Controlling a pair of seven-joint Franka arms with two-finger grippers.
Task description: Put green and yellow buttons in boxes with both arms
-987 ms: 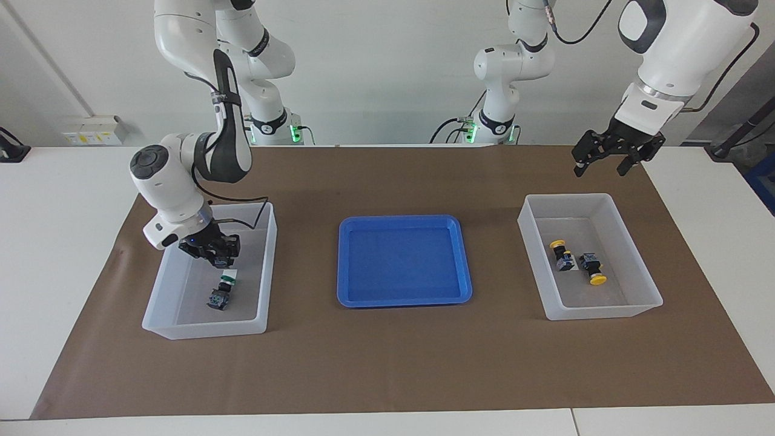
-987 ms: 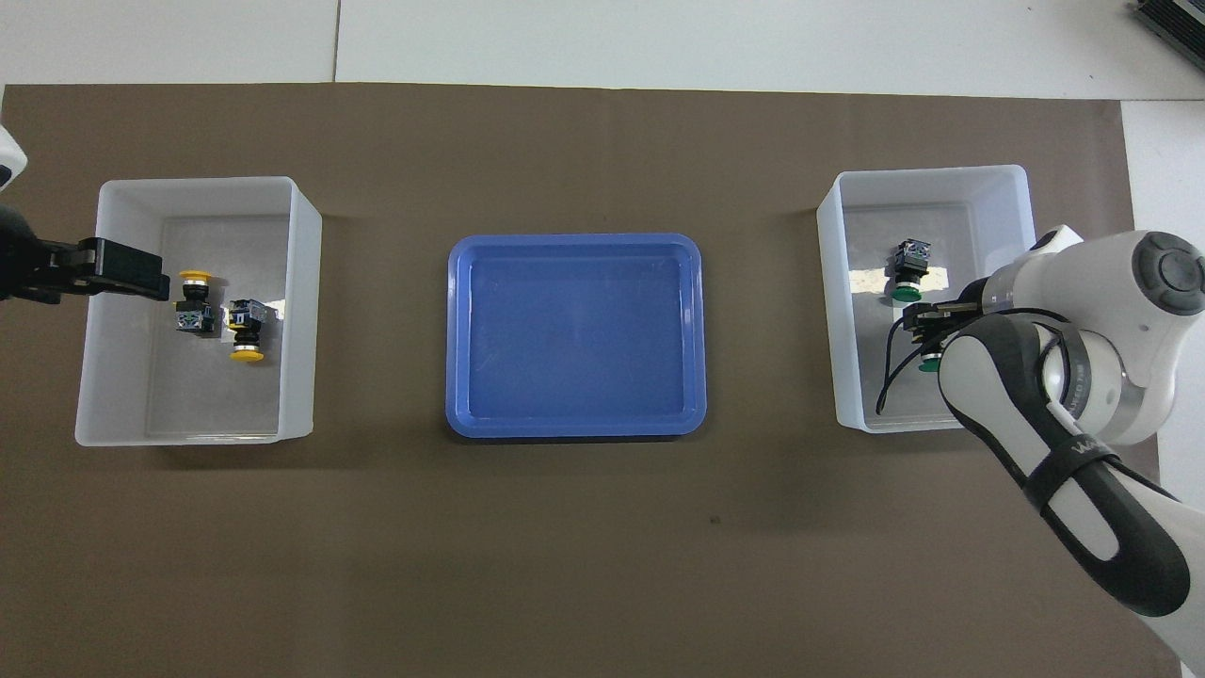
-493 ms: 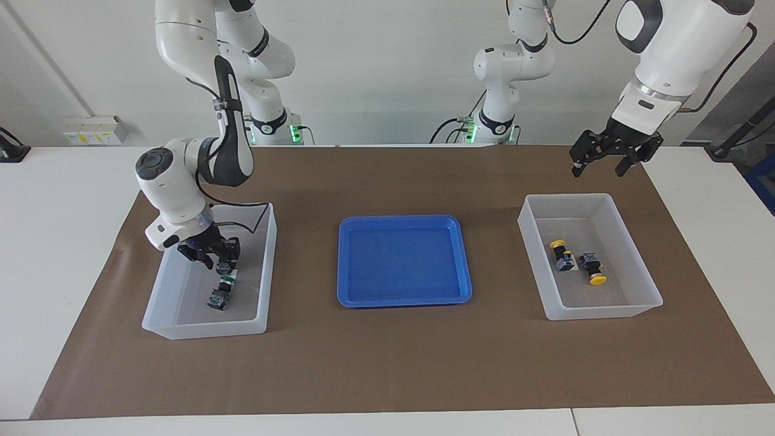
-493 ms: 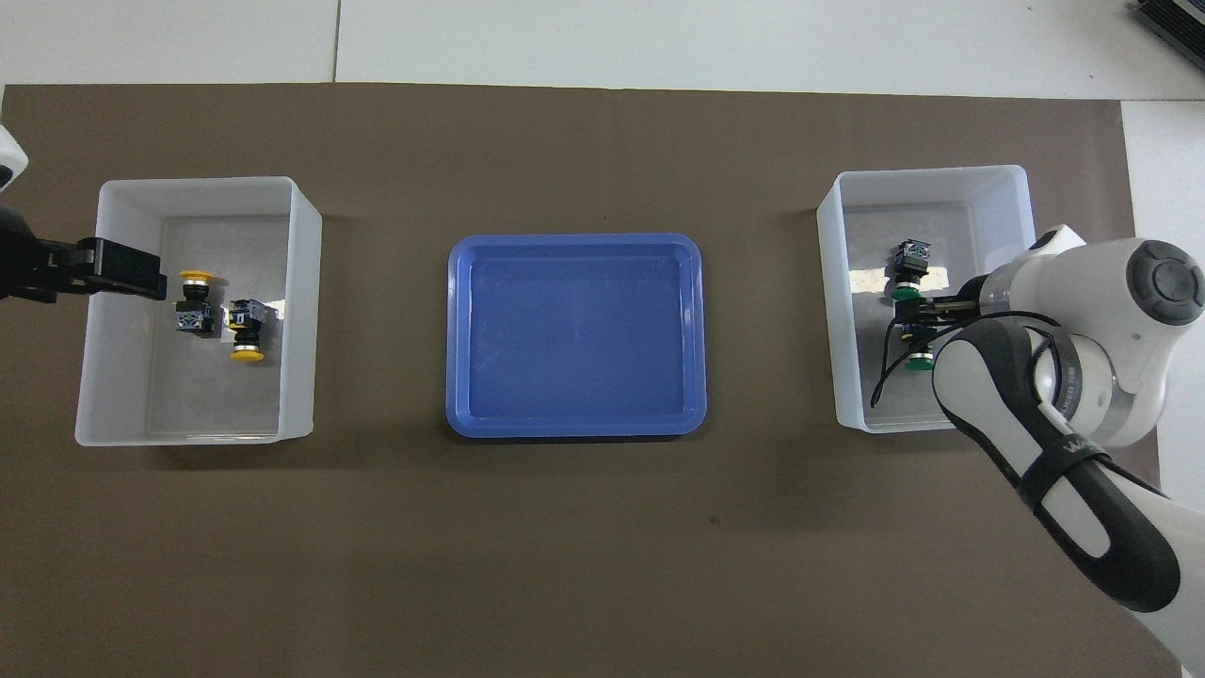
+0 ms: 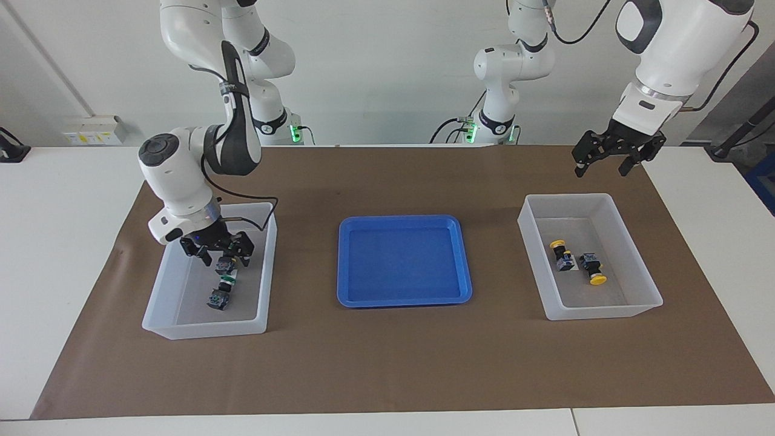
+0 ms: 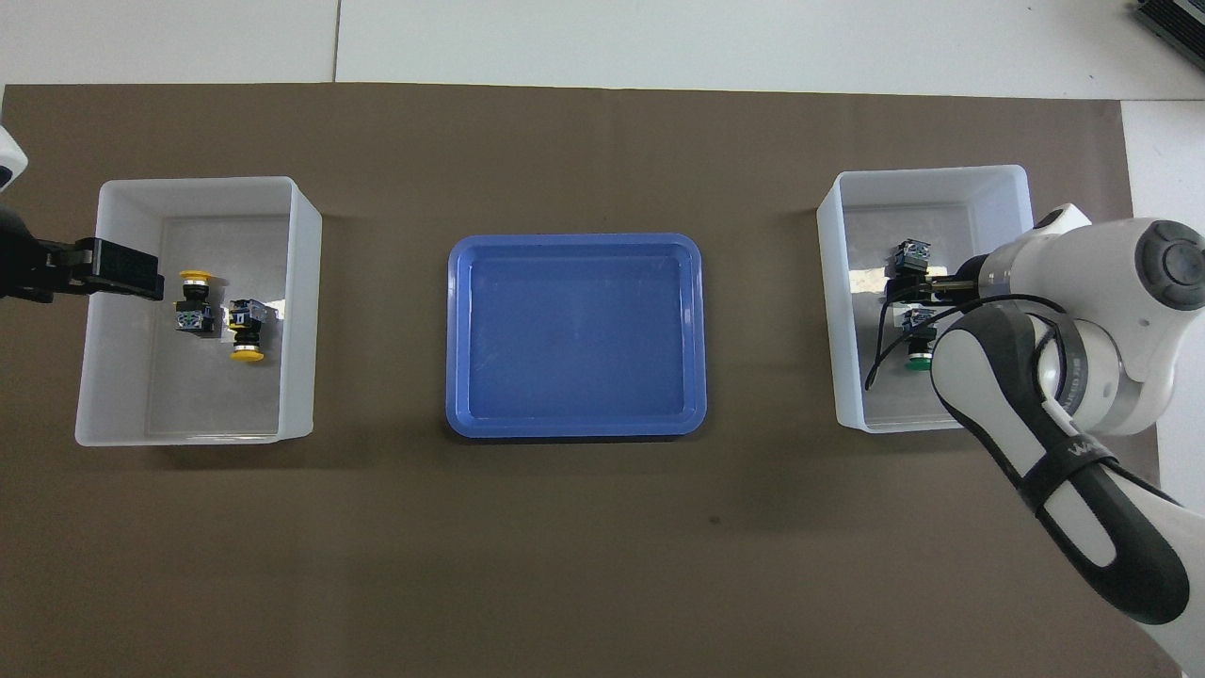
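right fingers (image 5: 222, 255) spread above green buttons (image 5: 221, 289) | left fingers (image 5: 608, 158) spread, waiting

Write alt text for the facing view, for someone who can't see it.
Two white robot arms work over a brown mat: the right gripper is low inside a translucent plastic bin holding two green-capped push buttons, while the left gripper, open, hangs near a matching bin holding two yellow-capped push buttons. A shallow blue tray lies between the bins.

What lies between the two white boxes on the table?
The blue tray, empty, lies between the box with yellow buttons and the box with green buttons; both views show it.
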